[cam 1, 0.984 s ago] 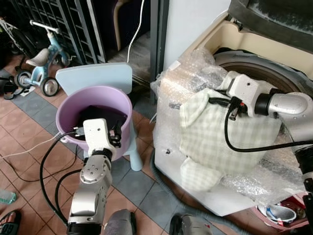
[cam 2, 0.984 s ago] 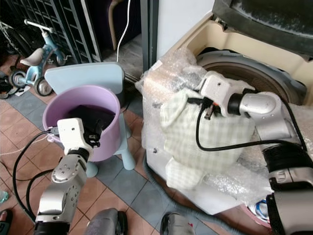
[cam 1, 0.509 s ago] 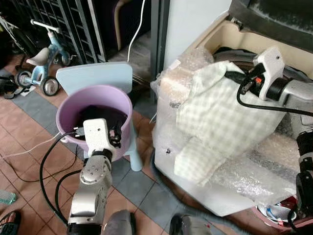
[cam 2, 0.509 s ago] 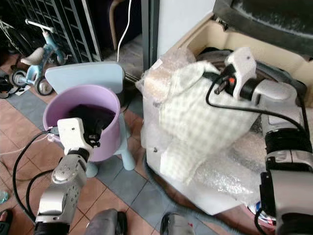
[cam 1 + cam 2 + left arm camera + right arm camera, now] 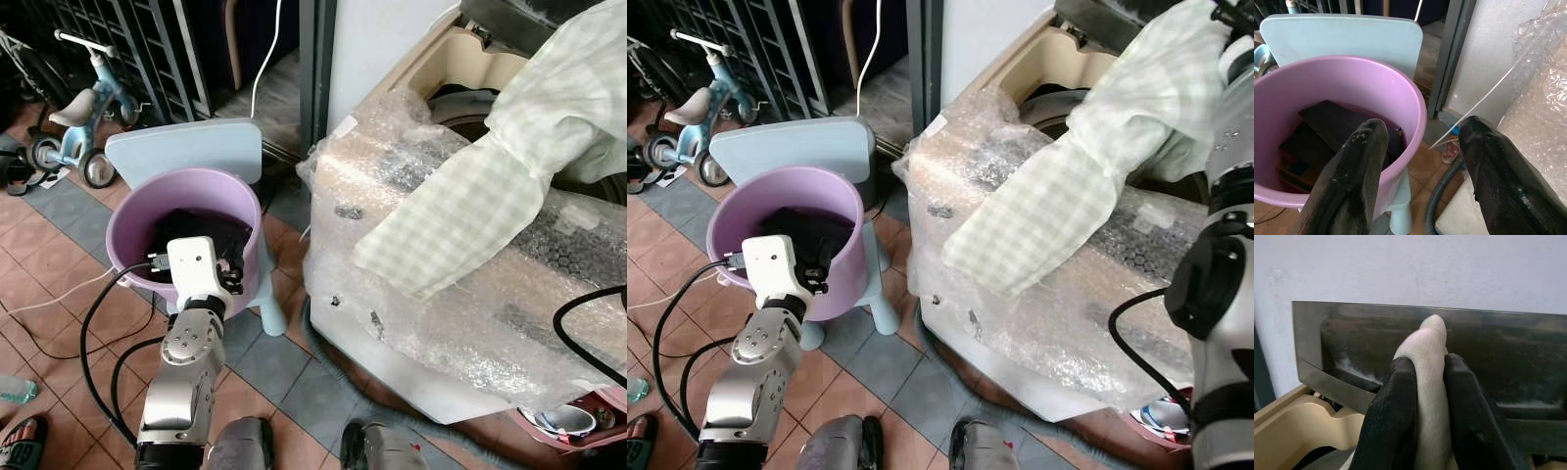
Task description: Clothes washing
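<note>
Right gripper (image 5: 1422, 396) itself is cut off in the head views; its wrist view shows both fingers (image 5: 1388, 421) pinched tight on a fold of the pale checked garment (image 5: 509, 147). Garment hangs high at right over the open washing machine (image 5: 431, 69), its sleeve draping onto the bubble wrap (image 5: 470, 294) on the machine's front. Drum mostly hidden behind the cloth. Left gripper (image 5: 1420, 161) sits at the near rim of the purple bucket (image 5: 132, 211), fingers spread, holding nothing. Bucket holds dark, flat, stiff-edged things, detail hard to make out, and rests on a pale blue child's chair (image 5: 186, 147). Tricycle (image 5: 73, 113) far left.
</note>
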Controlling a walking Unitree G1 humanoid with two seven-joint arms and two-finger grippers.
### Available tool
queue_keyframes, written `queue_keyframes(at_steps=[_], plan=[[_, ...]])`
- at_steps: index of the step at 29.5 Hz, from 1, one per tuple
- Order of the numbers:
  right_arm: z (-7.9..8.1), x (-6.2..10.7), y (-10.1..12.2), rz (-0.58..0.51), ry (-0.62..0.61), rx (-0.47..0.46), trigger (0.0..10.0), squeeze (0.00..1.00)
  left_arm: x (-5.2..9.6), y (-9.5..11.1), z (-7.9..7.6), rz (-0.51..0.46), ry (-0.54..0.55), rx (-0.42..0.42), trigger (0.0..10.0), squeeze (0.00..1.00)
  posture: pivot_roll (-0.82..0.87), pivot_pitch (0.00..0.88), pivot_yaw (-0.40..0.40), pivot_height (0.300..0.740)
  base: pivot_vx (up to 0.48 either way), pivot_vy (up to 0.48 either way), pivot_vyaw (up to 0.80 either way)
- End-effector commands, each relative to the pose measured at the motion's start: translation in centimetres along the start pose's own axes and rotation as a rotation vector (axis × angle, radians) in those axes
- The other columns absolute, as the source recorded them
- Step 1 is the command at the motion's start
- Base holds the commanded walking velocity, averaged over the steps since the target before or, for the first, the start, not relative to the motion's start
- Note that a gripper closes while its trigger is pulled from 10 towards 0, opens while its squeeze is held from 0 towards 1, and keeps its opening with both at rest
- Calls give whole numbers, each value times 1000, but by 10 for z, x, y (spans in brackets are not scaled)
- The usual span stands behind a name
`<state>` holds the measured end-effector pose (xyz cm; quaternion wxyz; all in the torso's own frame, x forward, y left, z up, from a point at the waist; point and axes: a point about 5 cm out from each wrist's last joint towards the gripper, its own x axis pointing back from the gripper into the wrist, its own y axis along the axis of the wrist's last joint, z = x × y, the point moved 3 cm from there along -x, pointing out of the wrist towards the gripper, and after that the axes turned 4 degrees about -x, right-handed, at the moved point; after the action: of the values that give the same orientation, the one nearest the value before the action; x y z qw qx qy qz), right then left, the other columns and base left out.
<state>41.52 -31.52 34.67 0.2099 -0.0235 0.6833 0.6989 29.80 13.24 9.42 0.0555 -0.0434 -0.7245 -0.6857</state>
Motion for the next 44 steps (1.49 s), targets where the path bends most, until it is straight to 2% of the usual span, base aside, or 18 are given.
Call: queue_keyframes(at_steps=[1, 4, 5, 8, 11, 13, 16, 18, 23, 29, 32, 33, 34, 35, 36, 37, 38, 44], plan=[[19, -2, 7, -38, 111, 85, 10000, 1000, 0, 2, 0, -4, 12, 6, 10000, 0, 29, 104, -2, 740, 0, 0, 0], [38, 2, -7, 2, 249, 195, 10000, 1000, 0, 1, 0, -3, 13, 8, 10000, 0, 26, 104, 0, 740, 0, 0, 0], [44, 9, -25, 45, 340, 359, 10000, 1000, 0, 1, 0, -2, 8, 6, 10000, 0, 22, 102, 3, 740, 0, 0, 0], [45, 15, -31, 26, 413, 515, 10000, 1000, -1, 1, -1, -1, 1, 4, 10000, 0, 18, 101, 6, 740, 0, 0, 0], [40, 15, -24, 17, 426, 524, 10000, 1000, -1, 1, -1, 0, 0, 3, 10000, 0, 11, 100, 8, 740, 0, 0, 0], [45, 18, -15, 7, 528, 393, 10000, 1000, -2, 1, -2, 1, -5, 3, 10000, 0, 11, 99, 8, 740, 0, 0, 0], [54, 25, -14, 15, 670, 337, 10000, 1000, -2, 1, -3, -1, -8, 3, 10000, 0, 12, 98, 7, 740, 0, 0, 0], [61, 40, -21, 67, 873, 355, 10000, 1000, -2, 1, -2, -1, -5, 4, 10000, 0, 13, 97, 6, 740, 0, 0, 0], [49, 66, -43, 254, 1093, 382, 10000, 1000, -1, 1, -2, -1, -2, 6, 10000, 0, 14, 102, 5, 740, 0, 0, 0], [34, 93, -72, 426, 1220, 438, 10000, 1000, 0, -1, -2, 6, -6, 9, 10000, 0, 6, 107, 8, 740, 0, 0, 0], [31, 108, -92, 508, 1280, 523, 10000, 1000, 0, -1, -3, 8, -11, 8, 10000, 0, 8, 109, 9, 740, 0, 0, 0], [31, 110, -96, 523, 1283, 516, 10000, 933, 0, -1, -2, 7, -11, 8, 10000, 0, 10, 110, 10, 740, 0, 0, 0], [31, 112, -98, 536, 1290, 521, 8118, 745, 0, -1, -2, 8, -10, 8, 10000, 0, 13, 110, 10, 740, 0, 0, 0], [31, 114, -100, 545, 1294, 524, 8118, 745, 0, -1, -2, 8, -10, 8, 10000, 0, 13, 110, 10, 740, 0, 0, 0], [31, 115, -103, 559, 1294, 539, 1451, 314, 0, -1, -2, 8, -9, 8, 10000, 0, 14, 109, 10, 740, 0, 0, 0], [31, 116, -106, 567, 1292, 550, 1451, 314, 0, -1, -2, 8, -9, 8, 10000, 0, 14, 109, 10, 740, 0, 0, 0], [31, 118, -110, 581, 1293, 569, 0, 0, 0, -1, -2, 7, -8, 7, 10000, 0, 16, 110, 9, 740, 0, 0, 0], [32, 105, -105, 511, 1189, 573, 0, 0, 0, -1, -1, 8, -1, 8, 10000, 0, 16, 110, 8, 740, 0, 0, 0]])
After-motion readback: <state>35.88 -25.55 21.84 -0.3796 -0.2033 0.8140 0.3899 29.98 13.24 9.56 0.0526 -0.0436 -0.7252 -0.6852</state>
